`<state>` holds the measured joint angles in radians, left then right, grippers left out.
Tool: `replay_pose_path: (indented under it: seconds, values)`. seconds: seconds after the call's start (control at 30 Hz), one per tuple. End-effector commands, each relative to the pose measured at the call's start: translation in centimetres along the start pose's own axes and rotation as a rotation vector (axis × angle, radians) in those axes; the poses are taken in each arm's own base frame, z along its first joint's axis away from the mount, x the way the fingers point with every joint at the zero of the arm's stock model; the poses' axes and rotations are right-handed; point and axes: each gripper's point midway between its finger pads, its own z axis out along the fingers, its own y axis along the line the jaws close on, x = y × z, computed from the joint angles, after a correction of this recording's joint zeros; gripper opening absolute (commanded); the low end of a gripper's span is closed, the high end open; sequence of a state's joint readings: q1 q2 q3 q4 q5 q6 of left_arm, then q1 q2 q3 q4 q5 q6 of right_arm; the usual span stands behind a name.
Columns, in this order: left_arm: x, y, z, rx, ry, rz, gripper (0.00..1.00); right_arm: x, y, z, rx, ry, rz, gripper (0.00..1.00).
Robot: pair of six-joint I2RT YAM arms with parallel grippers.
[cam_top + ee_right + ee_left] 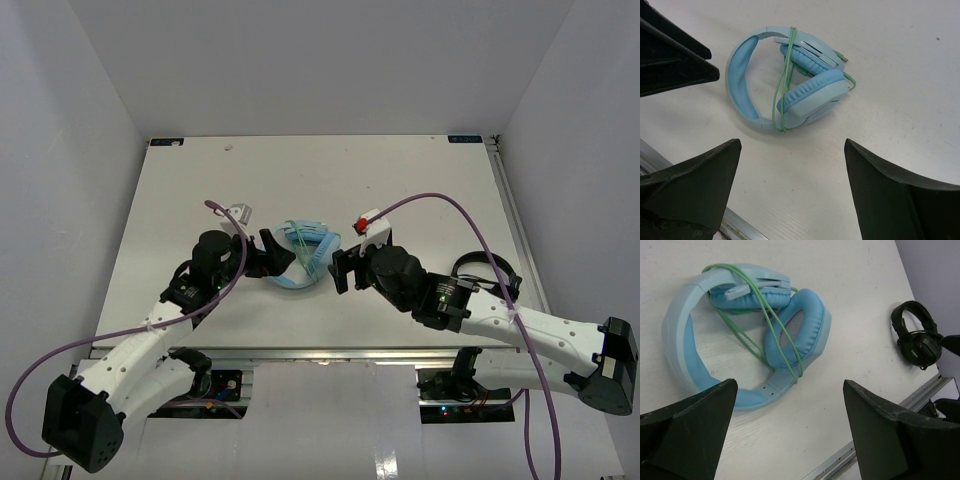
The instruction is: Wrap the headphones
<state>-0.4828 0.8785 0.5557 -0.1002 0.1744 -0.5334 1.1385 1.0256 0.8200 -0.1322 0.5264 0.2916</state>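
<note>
The light blue headphones (305, 245) lie flat on the white table between my two grippers. Their pale green cable (765, 322) is looped several times around the earcups and the headband. In the right wrist view the cable (778, 95) crosses the headphones (810, 95), and its plug end sticks out by the upper earcup. My left gripper (272, 252) stands open just left of them, and in its own view the left gripper (790, 385) has bare table between the fingers. My right gripper (340, 268) is open just right of them, and nothing is between the fingers of the right gripper (792, 142).
Black headphones (485, 270) lie at the right near the table's front edge, beside the right arm; the left wrist view shows the black headphones (917, 337) too. The metal front rail (880, 435) runs close below both grippers. The left gripper's fingers (675, 55) show at the upper left of the right wrist view.
</note>
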Motion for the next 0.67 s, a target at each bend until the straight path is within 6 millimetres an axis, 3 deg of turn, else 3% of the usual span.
replay_pose_path:
  seconds: [0.0, 0.3, 0.63]
  values:
    - [-0.2, -1.3, -0.9, 0.067, -0.021, 0.011, 0.98, -1.3, -0.5, 0.2, 0.045, -0.05, 0.081, 0.9]
    - [-1.4, -2.2, -2.3, 0.099, -0.085, 0.028, 0.98, -1.4, -0.5, 0.3, 0.055, -0.054, 0.108, 0.9]
    - [-1.6, -2.3, -2.3, 0.106, -0.097, 0.034, 0.98, -1.4, -1.0, 0.1, 0.072, -0.061, 0.108, 0.9]
